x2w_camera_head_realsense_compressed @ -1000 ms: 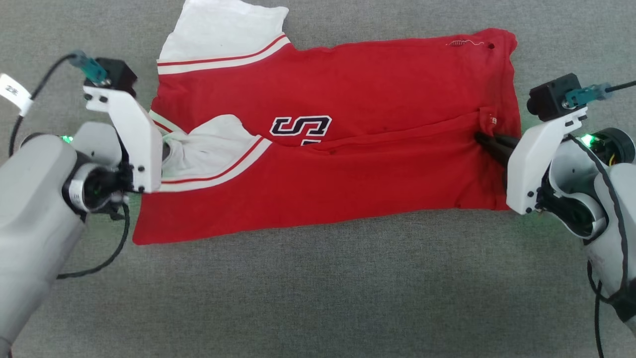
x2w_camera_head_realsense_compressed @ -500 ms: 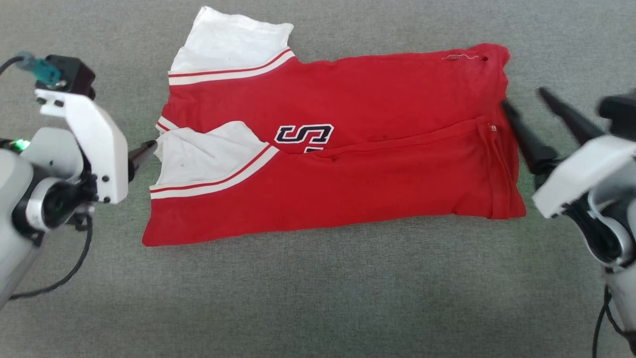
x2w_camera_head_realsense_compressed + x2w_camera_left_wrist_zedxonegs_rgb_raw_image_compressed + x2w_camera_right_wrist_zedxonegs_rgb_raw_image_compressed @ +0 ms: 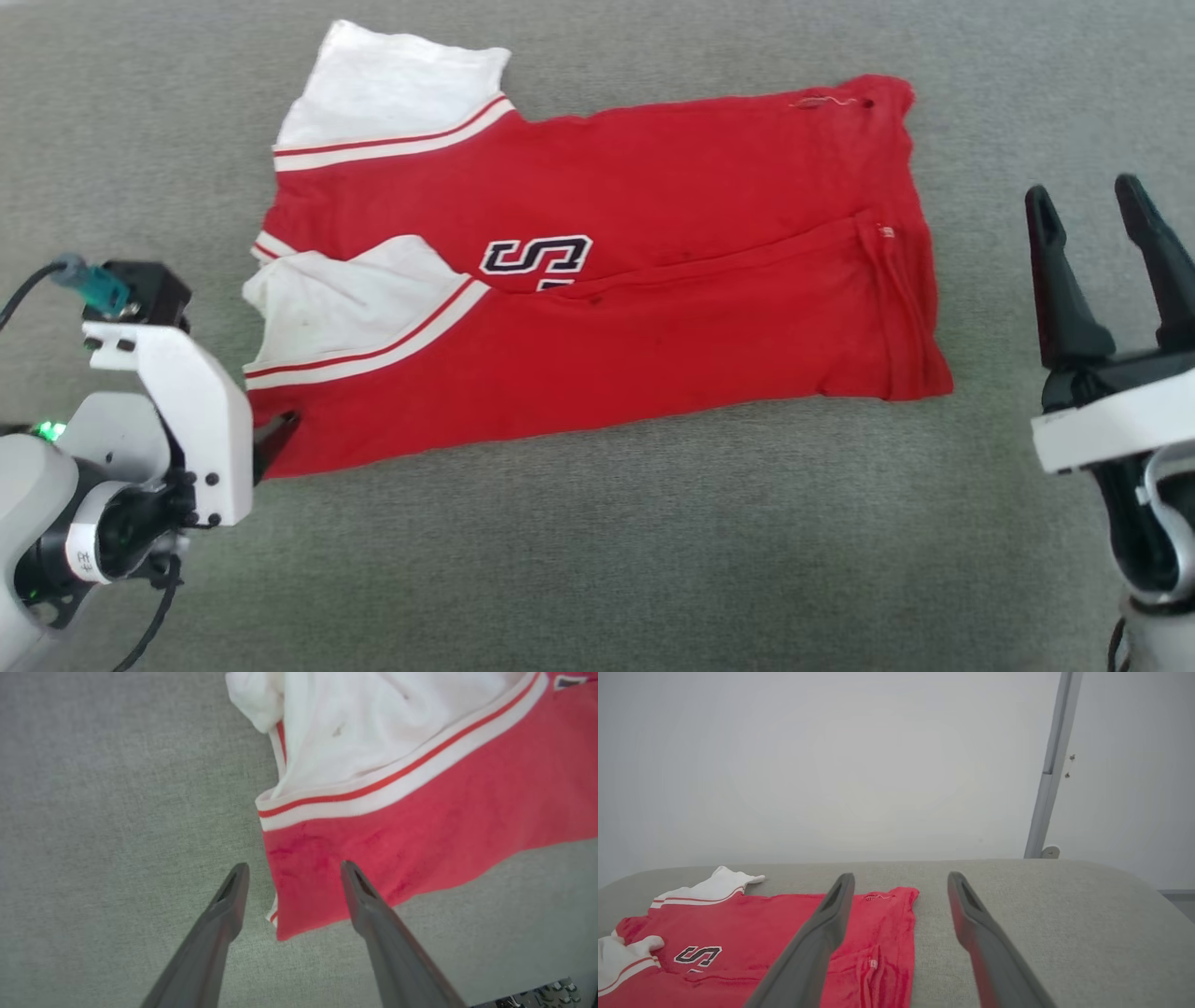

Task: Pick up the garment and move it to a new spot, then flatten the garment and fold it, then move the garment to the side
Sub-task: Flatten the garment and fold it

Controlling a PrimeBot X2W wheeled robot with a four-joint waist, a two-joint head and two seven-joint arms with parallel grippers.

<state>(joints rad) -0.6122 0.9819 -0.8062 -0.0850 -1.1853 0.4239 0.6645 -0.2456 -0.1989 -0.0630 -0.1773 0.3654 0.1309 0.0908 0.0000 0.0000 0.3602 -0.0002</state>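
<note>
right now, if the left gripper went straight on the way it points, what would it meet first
Probably the garment: the open left gripper points at its red corner, one finger either side; its height above the cloth is unclear.

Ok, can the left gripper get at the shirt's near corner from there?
Probably yes. The left gripper is open, its fingers straddle the edge of the shirt by that corner, and nothing lies in between.
</note>
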